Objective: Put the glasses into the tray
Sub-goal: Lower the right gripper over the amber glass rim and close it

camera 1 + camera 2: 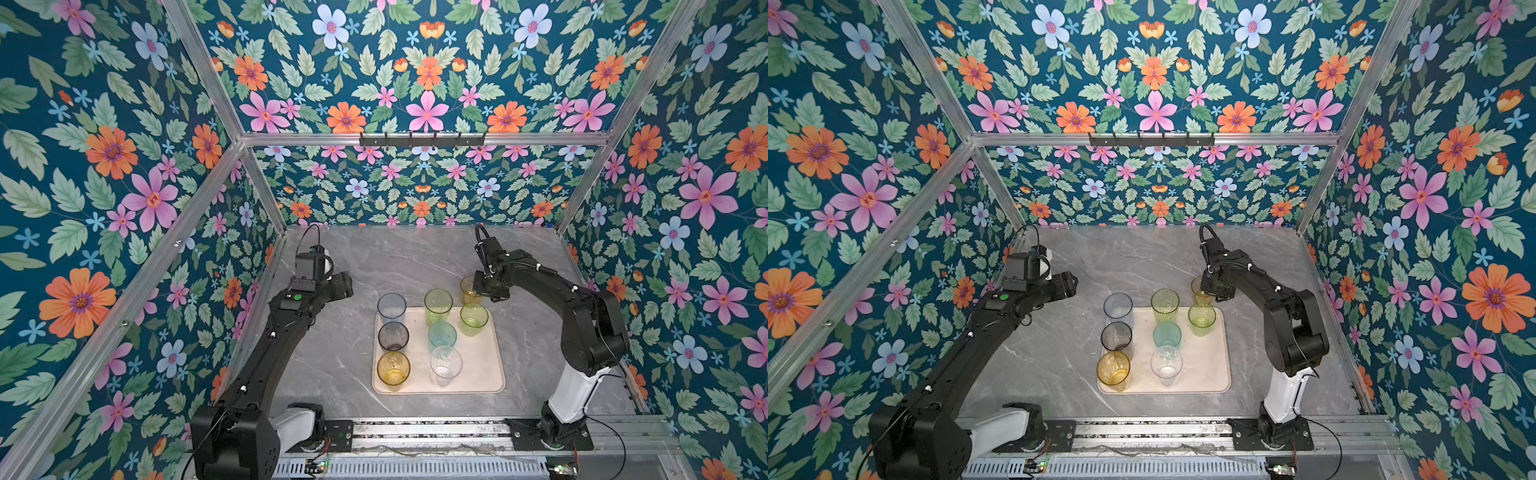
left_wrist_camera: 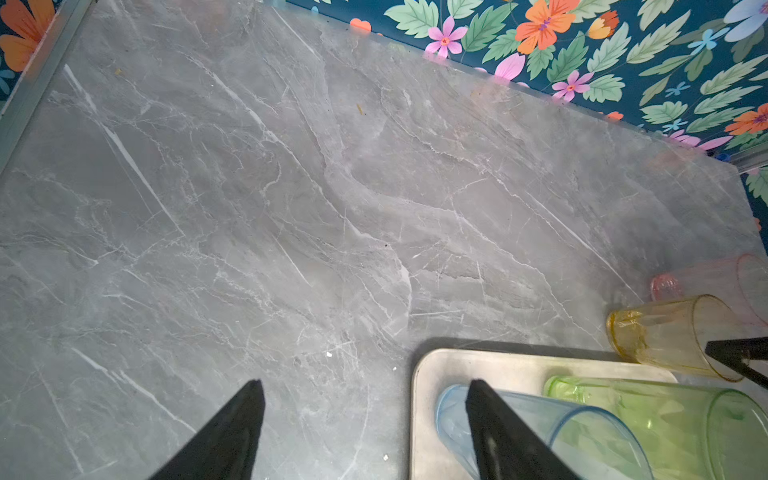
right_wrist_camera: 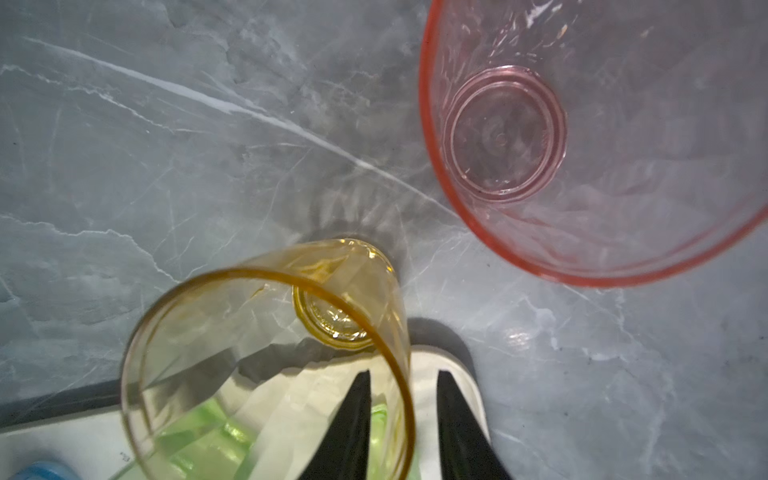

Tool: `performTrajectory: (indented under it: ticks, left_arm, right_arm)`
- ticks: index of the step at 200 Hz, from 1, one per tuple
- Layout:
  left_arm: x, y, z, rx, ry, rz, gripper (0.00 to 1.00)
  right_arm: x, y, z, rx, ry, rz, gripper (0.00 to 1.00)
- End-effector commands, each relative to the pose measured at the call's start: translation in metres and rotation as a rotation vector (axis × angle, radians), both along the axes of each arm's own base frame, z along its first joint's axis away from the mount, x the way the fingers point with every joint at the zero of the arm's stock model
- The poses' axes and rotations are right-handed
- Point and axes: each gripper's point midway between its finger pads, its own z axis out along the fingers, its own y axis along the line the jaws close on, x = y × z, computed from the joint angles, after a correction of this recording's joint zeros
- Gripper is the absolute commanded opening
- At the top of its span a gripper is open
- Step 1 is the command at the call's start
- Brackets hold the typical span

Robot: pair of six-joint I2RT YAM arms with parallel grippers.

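The beige tray (image 1: 486, 374) holds several upright glasses: blue (image 1: 391, 307), smoke grey (image 1: 393, 336), amber (image 1: 393, 370), clear (image 1: 445, 363), teal (image 1: 442, 334) and two green ones (image 1: 438, 305). A yellow glass (image 3: 266, 332) stands on the table just past the tray's far right corner. My right gripper (image 3: 402, 374) straddles its rim, one finger inside and one outside, with small gaps on both sides. A pink glass (image 3: 505, 133) stands on the table beyond it; in both top views the right arm hides it. My left gripper (image 2: 365, 384) hangs open and empty over bare table beside the tray's far left corner.
The grey marble table (image 1: 415, 257) lies bare behind and to the left of the tray. Floral walls with aluminium posts close in the back and both sides. A metal rail (image 1: 415, 432) with both arm bases runs along the front edge.
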Motion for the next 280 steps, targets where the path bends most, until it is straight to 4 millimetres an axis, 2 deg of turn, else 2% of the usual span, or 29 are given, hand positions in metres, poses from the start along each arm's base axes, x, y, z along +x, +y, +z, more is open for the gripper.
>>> performTrajectory:
  ticks: [1, 84, 180, 236, 280]
  left_arm:
    - [0.002, 0.002, 0.004, 0.003, -0.016, 0.011, 0.79]
    - [0.003, 0.002, 0.003, 0.002, -0.015, 0.010, 0.80]
    - [0.002, 0.001, 0.001, 0.001, -0.010, 0.008, 0.80]
    - [0.002, 0.001, 0.001, -0.001, -0.007, 0.005, 0.80]
    - [0.002, 0.000, 0.001, -0.002, -0.009, 0.005, 0.80]
  right_arm:
    - [0.000, -0.002, -0.002, -0.019, 0.009, -0.006, 0.28]
    - [0.005, 0.001, -0.006, -0.015, 0.023, -0.002, 0.18]
    - [0.009, 0.003, 0.002, -0.010, 0.014, 0.008, 0.09]
    - [0.011, 0.006, 0.014, 0.001, 0.006, 0.018, 0.08]
    - [0.012, 0.006, 0.035, 0.009, -0.028, 0.028, 0.07]
